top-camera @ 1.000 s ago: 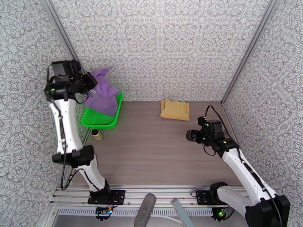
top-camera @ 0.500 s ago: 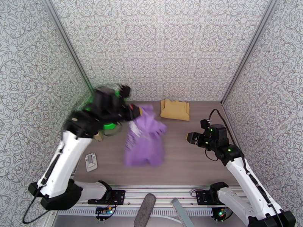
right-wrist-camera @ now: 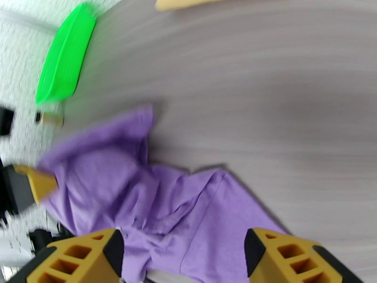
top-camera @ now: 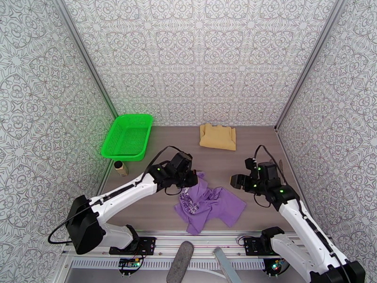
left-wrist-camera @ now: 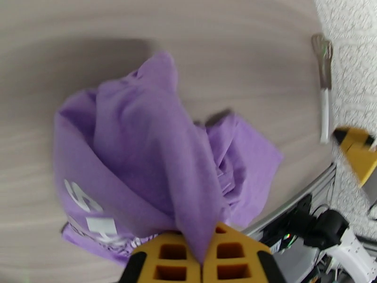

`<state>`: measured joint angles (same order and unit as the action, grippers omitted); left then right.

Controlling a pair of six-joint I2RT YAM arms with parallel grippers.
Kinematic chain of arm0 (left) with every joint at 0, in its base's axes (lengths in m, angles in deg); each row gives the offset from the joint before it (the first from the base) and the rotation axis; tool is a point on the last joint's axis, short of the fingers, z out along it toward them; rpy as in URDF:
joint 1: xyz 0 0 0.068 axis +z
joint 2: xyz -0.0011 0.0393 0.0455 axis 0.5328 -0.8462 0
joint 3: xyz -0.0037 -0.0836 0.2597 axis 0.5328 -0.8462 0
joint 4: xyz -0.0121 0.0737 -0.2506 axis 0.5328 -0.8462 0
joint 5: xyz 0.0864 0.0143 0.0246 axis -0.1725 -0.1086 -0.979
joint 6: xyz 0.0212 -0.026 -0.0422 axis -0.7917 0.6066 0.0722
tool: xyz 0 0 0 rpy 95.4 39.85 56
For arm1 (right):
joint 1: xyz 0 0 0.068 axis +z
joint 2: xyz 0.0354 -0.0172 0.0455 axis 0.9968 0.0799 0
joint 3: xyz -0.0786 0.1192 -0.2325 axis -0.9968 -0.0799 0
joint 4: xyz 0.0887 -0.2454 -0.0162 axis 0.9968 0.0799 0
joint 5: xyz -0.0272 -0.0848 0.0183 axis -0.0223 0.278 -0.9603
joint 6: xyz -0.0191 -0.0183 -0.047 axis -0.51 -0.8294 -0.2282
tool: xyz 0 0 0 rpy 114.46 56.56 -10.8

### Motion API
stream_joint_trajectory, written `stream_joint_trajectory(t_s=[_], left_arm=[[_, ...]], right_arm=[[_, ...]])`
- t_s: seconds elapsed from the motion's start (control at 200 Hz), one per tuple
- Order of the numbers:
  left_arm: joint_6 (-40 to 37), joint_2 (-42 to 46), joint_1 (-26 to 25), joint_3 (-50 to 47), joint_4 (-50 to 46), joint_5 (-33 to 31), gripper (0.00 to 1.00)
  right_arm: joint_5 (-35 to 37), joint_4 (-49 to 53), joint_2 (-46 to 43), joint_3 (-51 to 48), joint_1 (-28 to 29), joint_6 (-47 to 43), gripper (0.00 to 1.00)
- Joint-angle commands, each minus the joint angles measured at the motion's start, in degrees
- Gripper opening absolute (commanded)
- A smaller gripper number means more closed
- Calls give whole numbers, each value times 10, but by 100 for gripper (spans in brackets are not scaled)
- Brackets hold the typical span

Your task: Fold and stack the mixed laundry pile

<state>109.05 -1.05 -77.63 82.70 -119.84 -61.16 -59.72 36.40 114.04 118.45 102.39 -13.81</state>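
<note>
The purple T-shirt (top-camera: pixel 207 206) lies crumpled on the wooden table (top-camera: pixel 188 156), down toward 6 o'clock near the front edge. It is partly spread, with its white printed mark (top-camera: pixel 191 201) facing up on the side nearer the left arm. One fold at its 10 o'clock corner is drawn up off the board into the left gripper (top-camera: pixel 191 180). From the left wrist you can see that gripper (left-wrist-camera: pixel 202 251) closed tight, the purple cloth (left-wrist-camera: pixel 155 152) pinched between its yellow fingers and running away from them in a ridge, with the white print (left-wrist-camera: pixel 85 203) off to one side.

At about 3 o'clock from the shirt sits the right gripper (top-camera: pixel 235 181), just beside the cloth but apart from it. Its wrist view shows the yellow fingers spread wide (right-wrist-camera: pixel 184 251) with nothing between them, the T-shirt (right-wrist-camera: pixel 155 203) lying on the table beyond.

Well away at 12 o'clock, up against the back wall, the mustard-tan garment (top-camera: pixel 217 137) rests flat in a neat folded rectangle; its edge peeks into the top of the right wrist view (right-wrist-camera: pixel 198 1).

Over at 10 o'clock, in the far left corner, stands the green mesh basket (top-camera: pixel 128 137). Just at its near edge there is a small tan object (top-camera: pixel 121 168) on the table; I cannot make out what it is.
</note>
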Motion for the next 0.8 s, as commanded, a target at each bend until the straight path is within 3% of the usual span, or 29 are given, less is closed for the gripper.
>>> stream_joint_trajectory(t_s=[0.0, 0.15, 0.23, 0.345, 0.52, 0.795], left_arm=[[-2, 18, 14, 39, 11, -20, 0], [-3, 21, 33, 43, 7, -9, 0], [-2, 22, 37, 42, 7, -6, 0], [2, 23, 41, 38, 5, -4, 0], [12, 28, 47, 30, 11, -1, 0], [19, 27, 48, 31, 14, 1, 0]], right_arm=[[-15, -9, 33, -9, 65, -41, 73], [31, -75, 124, 9, 153, -85, 73], [16, -134, 161, 23, 178, -92, 73], [-25, -242, 187, 31, 195, -60, 72], [-32, -319, 191, 31, 211, -20, 71], [-58, -485, 196, -9, 212, 124, 67]])
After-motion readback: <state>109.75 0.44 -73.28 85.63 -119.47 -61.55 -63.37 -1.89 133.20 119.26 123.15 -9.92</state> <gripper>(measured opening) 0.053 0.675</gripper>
